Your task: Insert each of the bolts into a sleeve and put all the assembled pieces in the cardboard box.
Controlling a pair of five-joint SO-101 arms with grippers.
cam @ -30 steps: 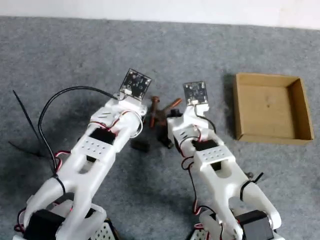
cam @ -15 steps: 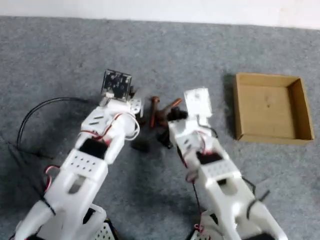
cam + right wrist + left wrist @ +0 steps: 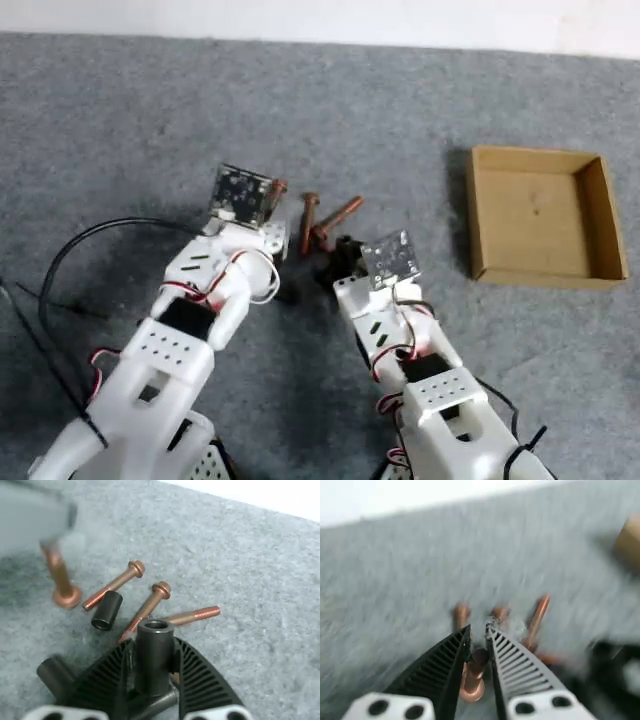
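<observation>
My left gripper (image 3: 477, 629) is shut on a copper bolt (image 3: 472, 672) and holds it above the carpet; in the high view this gripper (image 3: 270, 207) is just left of the loose bolts, with the held bolt (image 3: 277, 187) hidden. My right gripper (image 3: 154, 642) is shut on a black sleeve (image 3: 155, 655) that stands upright, bore up; it sits (image 3: 338, 262) just on the near side of the bolts. Three copper bolts (image 3: 147, 605) lie on the carpet beyond it, and a loose black sleeve (image 3: 106, 610) lies beside them. The held bolt (image 3: 60, 577) hangs a little beyond the sleeve.
The open cardboard box (image 3: 472, 215) stands at the right of the grey carpet, apart from both arms. Another black sleeve (image 3: 52, 672) lies beside my right gripper. A black cable (image 3: 100, 235) loops over the carpet left of the left arm.
The left arm stayed near the bolt pile with a bolt. The right arm drew back toward the near side with the sleeve and tilted it upright.
</observation>
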